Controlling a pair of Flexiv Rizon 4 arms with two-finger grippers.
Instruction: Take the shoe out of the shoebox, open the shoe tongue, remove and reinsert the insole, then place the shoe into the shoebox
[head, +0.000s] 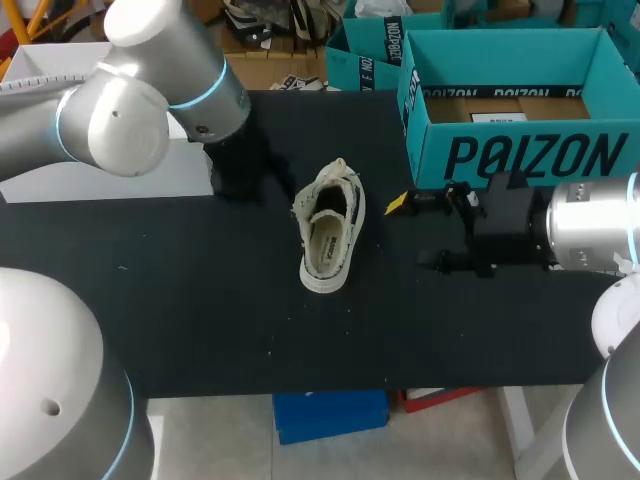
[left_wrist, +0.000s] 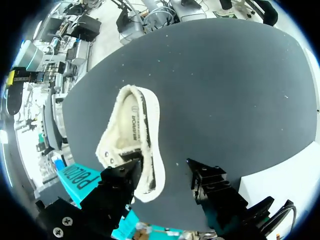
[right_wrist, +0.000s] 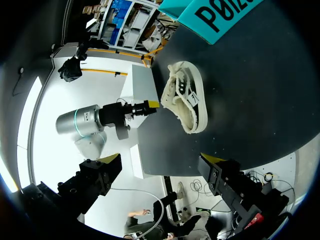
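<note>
The left tool (left_wrist: 165, 169) hangs open near the middle of the table (head: 180, 310), the shoe (head: 328, 238) sits sole-down mid-table, and the right tool (head: 415, 232) stands open beside it, near the shoebox (head: 520, 155), so a one-sided push could skid the light shoe.

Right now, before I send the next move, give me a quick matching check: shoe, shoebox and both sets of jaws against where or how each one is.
Column one:
1 shoe
2 shoebox
3 left arm's jaws
4 right arm's jaws

Column two:
A open, nothing between them, in front of the box
B cream, lying on the black table
C open, shoe close ahead
D teal, open-topped, at the table's far right

Pairs: 1-B, 2-D, 3-C, 4-A
</note>
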